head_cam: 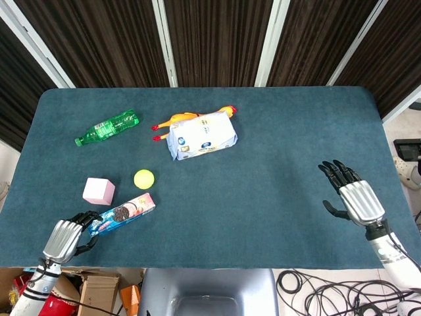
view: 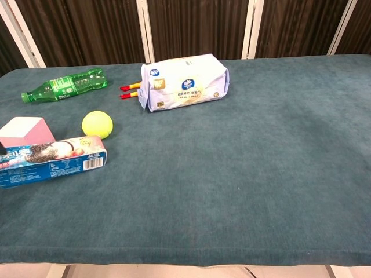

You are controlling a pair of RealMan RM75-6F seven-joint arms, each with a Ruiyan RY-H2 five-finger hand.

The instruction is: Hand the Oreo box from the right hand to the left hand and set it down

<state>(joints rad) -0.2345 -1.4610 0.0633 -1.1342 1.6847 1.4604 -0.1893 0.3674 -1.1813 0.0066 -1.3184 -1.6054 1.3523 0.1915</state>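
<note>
Silver left hand (head_cam: 66, 238) fingers curled around Oreo box (head_cam: 123, 214) end on table; right hand (head_cam: 355, 196) splayed, empty.

— What can't you make out from the 2 cameras?

— Your chest view shows only a black fingertip of your left hand. The Oreo box (view: 52, 161) runs off its left edge, so the end your left hand (head_cam: 64, 238) reaches is cut away there. In the head view that hand's fingers (head_cam: 86, 219) curl around the box's near end, but you cannot tell whether they press it or only lie beside it.

— Anything else?

— The pink block (view: 24, 131) is clipped by the left edge too. The rubber chicken (head_cam: 195, 118) sits mostly behind the white tissue pack (view: 184, 81); from the chest only its red feet show. The pack's print is too small to read.
</note>
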